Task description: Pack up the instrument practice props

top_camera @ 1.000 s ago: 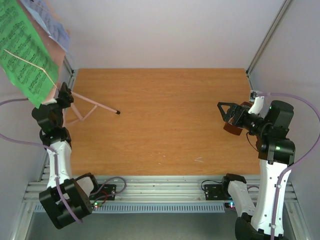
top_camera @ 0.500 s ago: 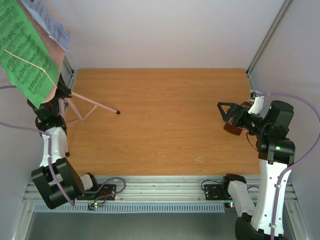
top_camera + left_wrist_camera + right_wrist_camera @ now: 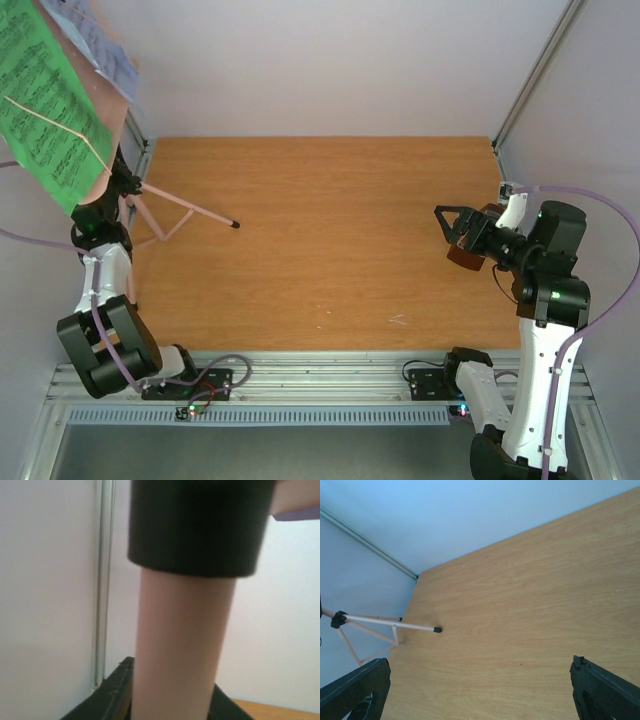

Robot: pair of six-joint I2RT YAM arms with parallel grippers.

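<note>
Left tool (image 3: 122, 186) has swung in around the music stand (image 3: 180, 645).

The green music sheets (image 3: 45, 100) run off the top-left edge; the metronome (image 3: 462, 258) shows only partly.

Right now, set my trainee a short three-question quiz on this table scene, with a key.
1. True or false: the right gripper stands open with nothing between its fingers.
2. Pick one: which part of the pink tripod music stand sits between the fingers of the left gripper? A) its upright tube; B) a black-tipped foot; C) the perforated desk.
3. Name the colour of the foremost printed music sheet on that stand.

Key: 1 true. 2 A. 3 green.
</note>
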